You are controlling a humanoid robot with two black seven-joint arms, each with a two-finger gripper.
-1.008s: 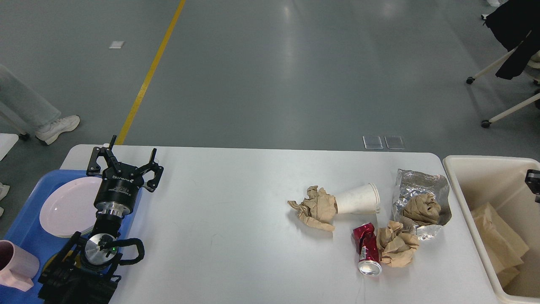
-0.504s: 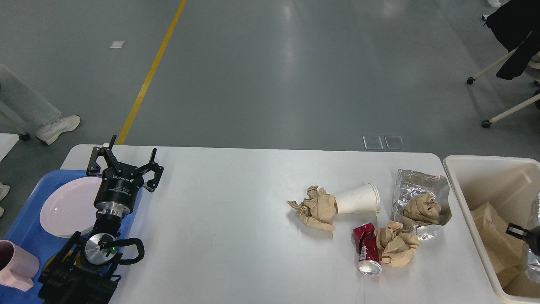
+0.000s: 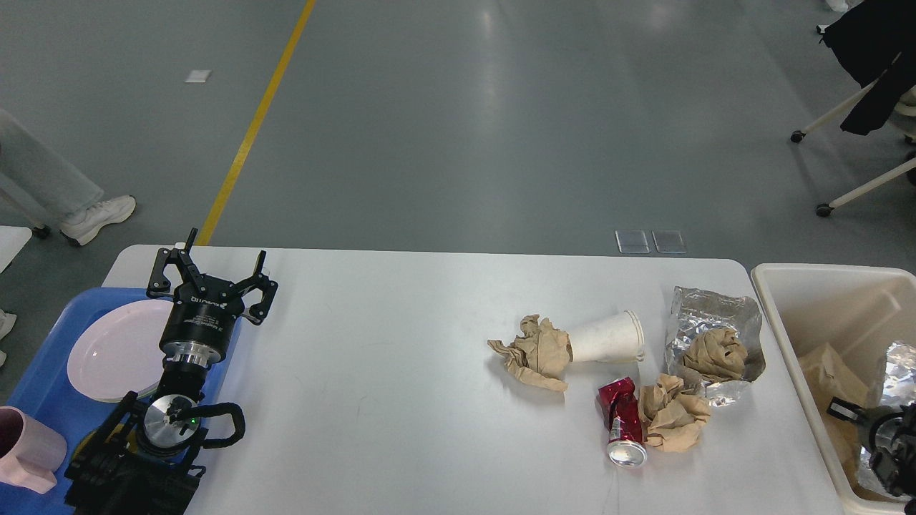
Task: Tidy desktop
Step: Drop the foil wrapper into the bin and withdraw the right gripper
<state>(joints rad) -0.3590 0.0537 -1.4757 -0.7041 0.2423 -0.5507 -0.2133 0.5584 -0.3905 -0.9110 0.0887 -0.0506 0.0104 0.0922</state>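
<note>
Even, bright overhead light fills the scene. The grey floor [image 3: 501, 129] carries soft pale streaks of reflected lamps near its top centre. The white desk [image 3: 401, 400] is well lit with a faint sheen and no harsh glare. Shadows are short and soft, lying close under the crumpled paper [image 3: 535, 352] and the red can [image 3: 621, 422]. The foil [image 3: 708, 315] glints brightly. Focus is sharp throughout; the black right gripper [image 3: 884, 436] at the edge reads dark and indistinct.

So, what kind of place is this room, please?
Probably a robot test hall or workshop: a bare grey floor with a yellow line, and a white desktop staged with litter beside a cream bin.
</note>
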